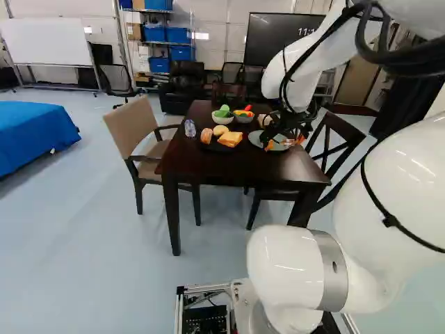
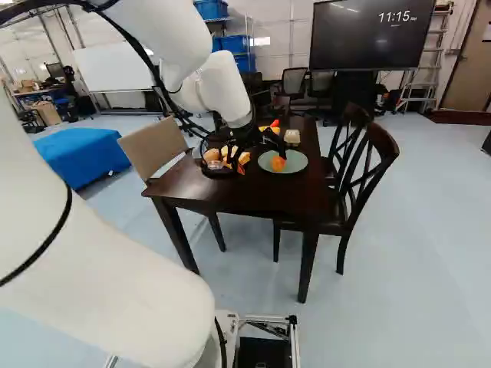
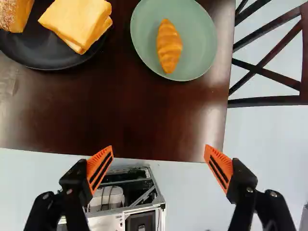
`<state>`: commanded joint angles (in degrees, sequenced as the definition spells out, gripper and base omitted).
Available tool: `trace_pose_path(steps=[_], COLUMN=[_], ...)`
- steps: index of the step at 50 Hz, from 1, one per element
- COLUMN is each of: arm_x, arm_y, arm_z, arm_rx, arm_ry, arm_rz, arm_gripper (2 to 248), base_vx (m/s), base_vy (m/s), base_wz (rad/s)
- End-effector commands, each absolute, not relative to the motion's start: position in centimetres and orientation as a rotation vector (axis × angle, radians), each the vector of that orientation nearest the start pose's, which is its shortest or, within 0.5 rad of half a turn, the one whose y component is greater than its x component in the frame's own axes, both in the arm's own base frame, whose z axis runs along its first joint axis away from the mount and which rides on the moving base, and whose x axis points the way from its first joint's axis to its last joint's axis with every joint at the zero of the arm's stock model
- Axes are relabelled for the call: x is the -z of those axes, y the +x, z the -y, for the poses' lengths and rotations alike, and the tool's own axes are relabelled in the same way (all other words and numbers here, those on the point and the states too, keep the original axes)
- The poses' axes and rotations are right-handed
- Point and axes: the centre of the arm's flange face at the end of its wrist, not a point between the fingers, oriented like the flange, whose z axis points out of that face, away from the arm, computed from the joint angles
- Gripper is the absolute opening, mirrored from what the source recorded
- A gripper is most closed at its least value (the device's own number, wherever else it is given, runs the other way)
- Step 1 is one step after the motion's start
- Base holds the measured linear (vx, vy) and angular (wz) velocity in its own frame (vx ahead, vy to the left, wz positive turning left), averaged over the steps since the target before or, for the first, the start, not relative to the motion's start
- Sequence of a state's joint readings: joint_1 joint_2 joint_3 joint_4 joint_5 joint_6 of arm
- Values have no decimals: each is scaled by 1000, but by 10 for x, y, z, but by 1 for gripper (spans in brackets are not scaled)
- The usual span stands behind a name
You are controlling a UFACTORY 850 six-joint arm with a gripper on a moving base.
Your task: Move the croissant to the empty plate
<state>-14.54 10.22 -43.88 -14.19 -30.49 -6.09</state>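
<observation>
One croissant (image 3: 169, 46), set on the green plate (image 3: 199, 48); nothing else is seen there. One gripper (image 3: 159, 150), opened wide, nothing held, croissant ahead. Move is judged complete; at most, a withdrawal is left to be made.

Three views, one table (image 1: 226, 167)

Both base views are shot from behind the arm (image 1: 407, 195), one each side, facing ahead and slightly down, well back; table, whiteboard (image 1: 47, 42) and screen (image 2: 372, 37) are shared. Wrist view is aimed steeply down, much nearer; green plate (image 3: 199, 48) is shared with both.
</observation>
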Motion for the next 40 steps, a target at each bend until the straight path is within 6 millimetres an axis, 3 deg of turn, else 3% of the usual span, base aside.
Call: trace_pose_path(steps=[40], arm_x=[-514], arm_y=[383], arm_z=[96], arm_rx=[780], arm_ry=[-3257], arm_rz=[86], arm_gripper=[247], base_vx=[0], base_vy=[0], base_wz=[0])
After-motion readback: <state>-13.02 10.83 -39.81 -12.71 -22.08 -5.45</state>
